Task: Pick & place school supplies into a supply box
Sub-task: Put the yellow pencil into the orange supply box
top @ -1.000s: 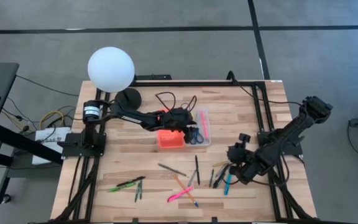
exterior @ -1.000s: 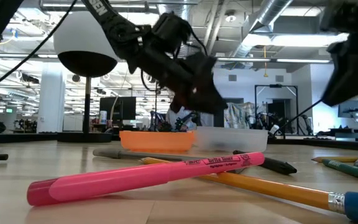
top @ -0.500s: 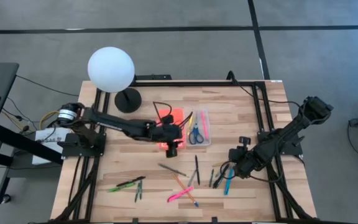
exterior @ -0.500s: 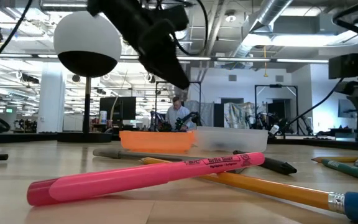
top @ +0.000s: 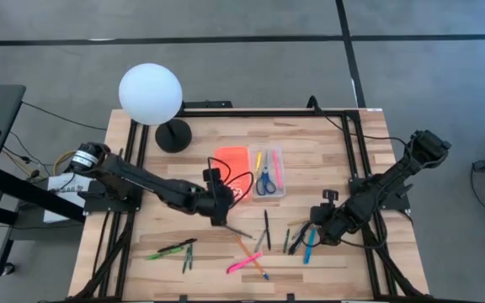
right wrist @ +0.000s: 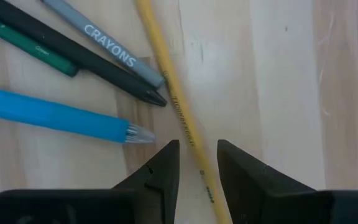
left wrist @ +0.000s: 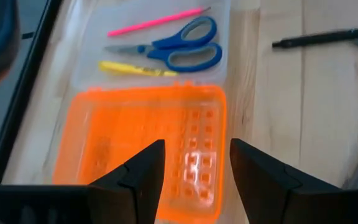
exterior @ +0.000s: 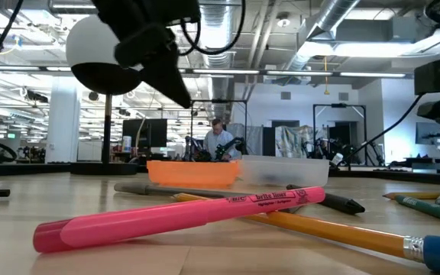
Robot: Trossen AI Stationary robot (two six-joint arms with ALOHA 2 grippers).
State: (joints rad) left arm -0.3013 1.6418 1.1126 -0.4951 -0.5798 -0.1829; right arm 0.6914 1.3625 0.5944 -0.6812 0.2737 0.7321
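Yellow pencil (right wrist: 178, 102) lies between the right pincer's (right wrist: 197, 163) parted fingers.

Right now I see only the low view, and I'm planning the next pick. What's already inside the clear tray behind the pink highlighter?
Observer: The clear tray holds blue-handled scissors, a pink pen and a yellow marker.
Operator: Is the left gripper carrying anything?
Observer: No. The left gripper is open and empty, pointing at the orange lid.
Operator: And the right gripper?
Observer: The right gripper is open, with its fingers on either side of a yellow pencil lying on the table.
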